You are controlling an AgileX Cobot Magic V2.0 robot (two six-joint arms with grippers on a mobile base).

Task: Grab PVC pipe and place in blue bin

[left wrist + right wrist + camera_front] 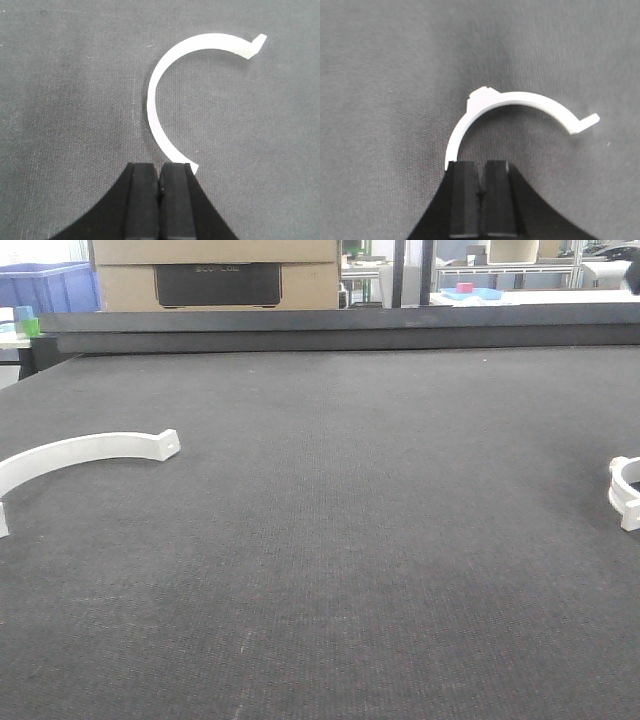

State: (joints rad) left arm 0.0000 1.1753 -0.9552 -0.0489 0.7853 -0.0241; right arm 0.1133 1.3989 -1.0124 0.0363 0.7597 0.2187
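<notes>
Apparently flat PVC arc (153, 100), mouth rightward.

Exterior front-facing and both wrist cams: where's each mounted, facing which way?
Exterior front-facing: low over the dark grey woven mat, facing forward toward the blue plastic bin; a bit of the right gripper shows at top right edge.
Left wrist: on the left arm, looking down; shut left gripper at bottom edge.
Right wrist: same on the right arm; shut right gripper.
Shared: front and left wrist both show the left white curved plastic half-ring; front and right wrist, the right white half-ring.
</notes>
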